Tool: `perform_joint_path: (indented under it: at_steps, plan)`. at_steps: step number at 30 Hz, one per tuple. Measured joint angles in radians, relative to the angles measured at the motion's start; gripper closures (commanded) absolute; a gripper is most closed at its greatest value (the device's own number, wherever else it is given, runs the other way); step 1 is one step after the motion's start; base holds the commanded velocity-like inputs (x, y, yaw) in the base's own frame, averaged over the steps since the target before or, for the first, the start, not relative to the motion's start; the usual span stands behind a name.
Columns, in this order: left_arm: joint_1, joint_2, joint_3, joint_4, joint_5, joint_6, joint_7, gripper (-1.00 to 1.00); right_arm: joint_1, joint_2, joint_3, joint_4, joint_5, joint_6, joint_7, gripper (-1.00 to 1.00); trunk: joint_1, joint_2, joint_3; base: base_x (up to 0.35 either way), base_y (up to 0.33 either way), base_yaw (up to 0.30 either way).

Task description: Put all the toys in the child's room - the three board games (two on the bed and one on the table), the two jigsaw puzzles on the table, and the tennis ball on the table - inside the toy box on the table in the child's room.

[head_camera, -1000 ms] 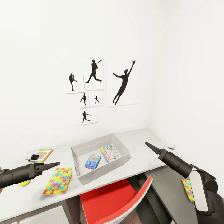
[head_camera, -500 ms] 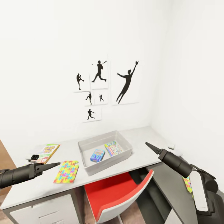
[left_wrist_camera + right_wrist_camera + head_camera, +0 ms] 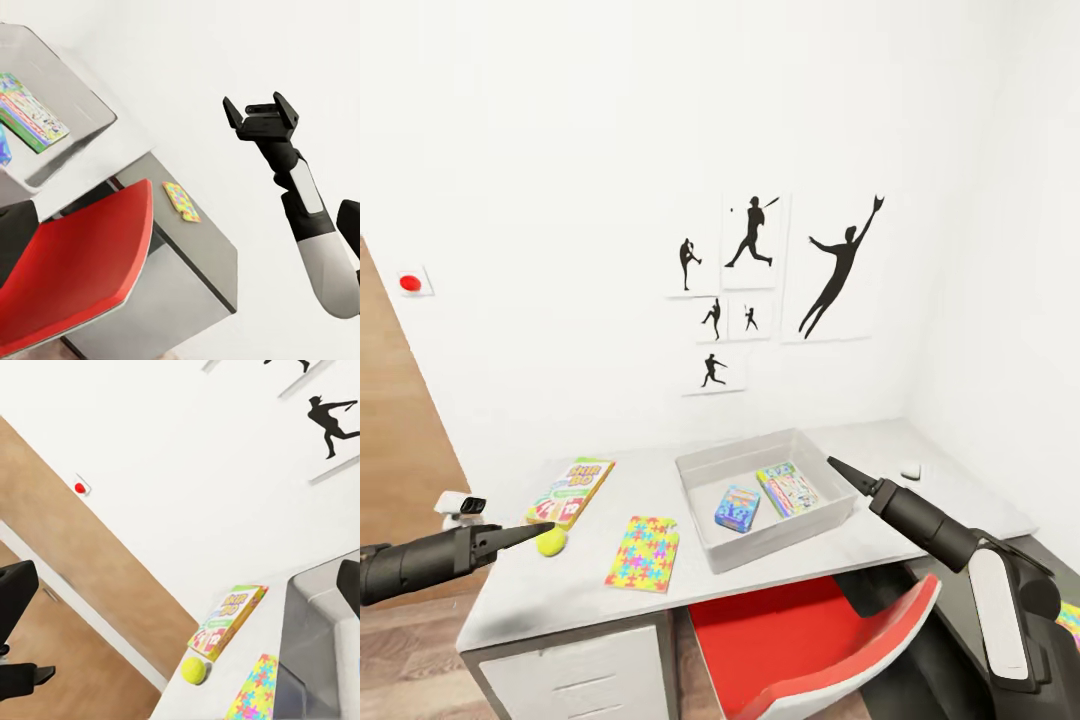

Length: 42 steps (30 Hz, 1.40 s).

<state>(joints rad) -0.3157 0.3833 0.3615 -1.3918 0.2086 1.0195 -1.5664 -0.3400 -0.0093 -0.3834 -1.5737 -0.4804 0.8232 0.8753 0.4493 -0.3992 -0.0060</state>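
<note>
Ball sits near table edge; I risk knocking it off with left gripper, fingers apart; right gripper apart, empty.

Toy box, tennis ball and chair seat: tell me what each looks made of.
Toy box: looks like moulded plastic, matt light grey, with smooth flared walls and a thick rim.
Tennis ball: probably felt over rubber; dull yellow-green, no shine.
Chair seat: seemingly hard plastic, smooth red top with a pale shell edge.

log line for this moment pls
toy box: blue game, white-cover game | table: SKIP-BO, tennis ball, puzzle | right claw open, empty
</note>
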Motion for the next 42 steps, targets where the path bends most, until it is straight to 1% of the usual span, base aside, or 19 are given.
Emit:
perform_joint_path:
  at_steps: [7,11,42]
  plan:
    - [0.000,0.000,0.002,0.000,-0.001,-0.013,0.000,-1.00,0.000,0.000,0.000,0.000,0.000,0.000,0.000,-1.00,0.000,0.000,0.000,0.213,0.237,0.003]
    - [0.000,0.001,0.004,0.000,-0.001,-0.014,0.000,-1.00,0.000,0.000,0.000,0.000,0.000,0.000,-0.001,-1.00,0.000,0.000,0.000,0.095,0.277,0.000]
    - [0.000,0.001,0.004,0.000,-0.001,-0.015,0.000,-1.00,0.000,0.000,0.009,0.000,0.005,0.010,-0.020,-1.00,0.000,0.000,0.000,0.004,0.296,0.000]
